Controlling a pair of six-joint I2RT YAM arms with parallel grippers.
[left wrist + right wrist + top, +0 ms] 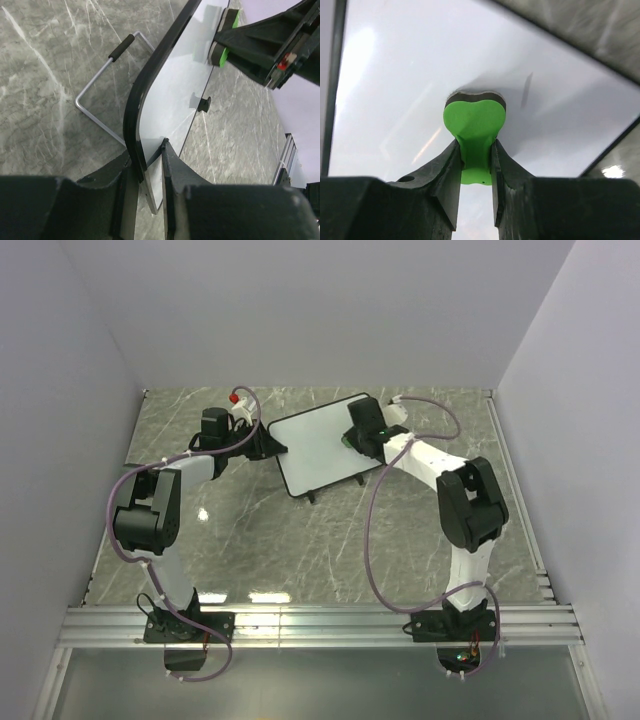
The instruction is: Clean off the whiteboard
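So the whiteboard (318,452) sits toward the back middle of the table (280,540), propped at a tilt on its wire stand (95,107). The left tool (152,155) is pinched down on the board's left edge, one finger on each face, jaws nearly closed over the black frame (131,115). The right tool (475,150) is clamped snug on a green eraser (475,120), and its dark felt face is pressed onto the white surface toward the board's right end.

My read: this is mid-wipe. To do it well I'd hold even pressure with the felt flat, not riding on one edge, and go in overlapping strokes along the long side. The left grip is what stops the board sliding or tipping back on that skinny stand, so push no harder than that pinch can take. I honestly can't spot any marker marks on the parts that show. The bit under the right arm is hidden, so that's where I'd check.

Edges: the eraser looks fairly near the frame at the right end, so a stroke that way could run off the board or catch the rim. There's lots of bare white toward the left, but the left tool's fingers sit on that edge, so stop short of them. The table has open room in front of the board, and the side walls (70,390) are well apart from it.
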